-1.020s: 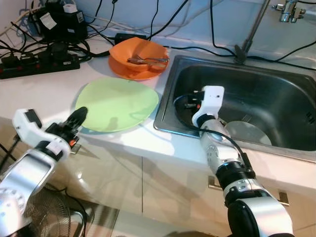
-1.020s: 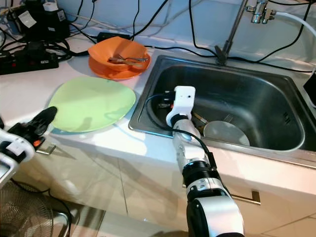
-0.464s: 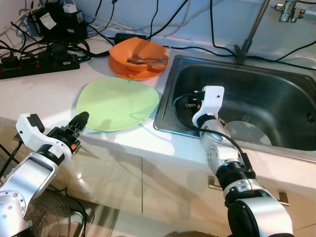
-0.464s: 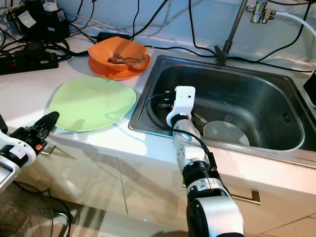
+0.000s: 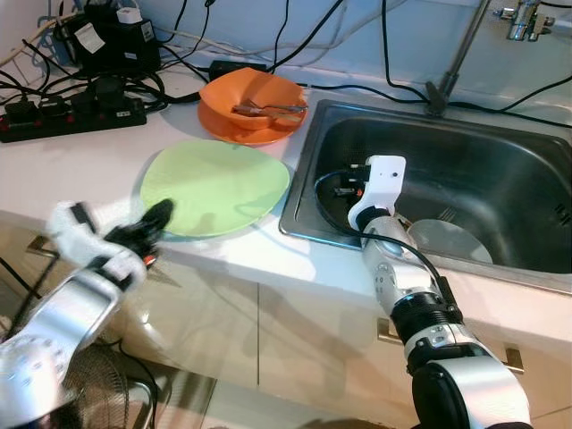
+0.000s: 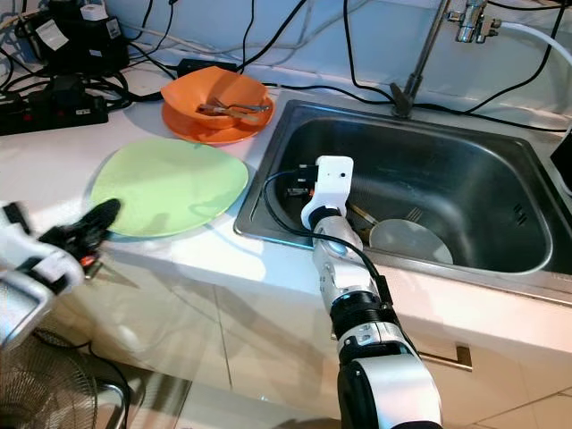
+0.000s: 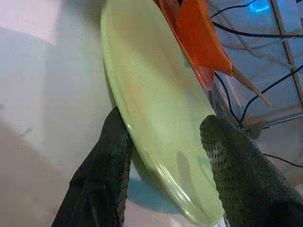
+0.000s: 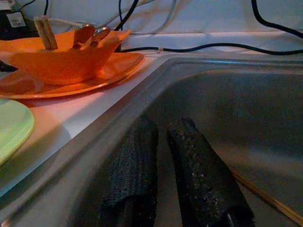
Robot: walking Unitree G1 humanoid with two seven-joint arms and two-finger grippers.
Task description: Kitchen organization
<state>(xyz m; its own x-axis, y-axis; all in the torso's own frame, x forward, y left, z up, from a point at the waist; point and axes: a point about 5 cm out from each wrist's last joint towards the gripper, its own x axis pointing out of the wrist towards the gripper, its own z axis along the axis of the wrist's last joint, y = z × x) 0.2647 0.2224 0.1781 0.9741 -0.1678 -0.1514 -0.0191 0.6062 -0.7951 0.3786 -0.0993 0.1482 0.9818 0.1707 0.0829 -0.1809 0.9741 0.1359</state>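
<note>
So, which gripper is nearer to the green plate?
Left. The left gripper is at the green plate, its open fingers straddling the plate's near rim. The right gripper is just above the sink, apart from the plate.

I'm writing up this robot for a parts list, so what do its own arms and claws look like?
Both arms are silver metal tubes with black joint rings. The right arm ends in a white boxy wrist block, with a black cable looping from it down the forearm. The left arm has a similar white wrist block, blurred here. Each claw has two long black fingers with a rough, dimpled grip surface.
</note>
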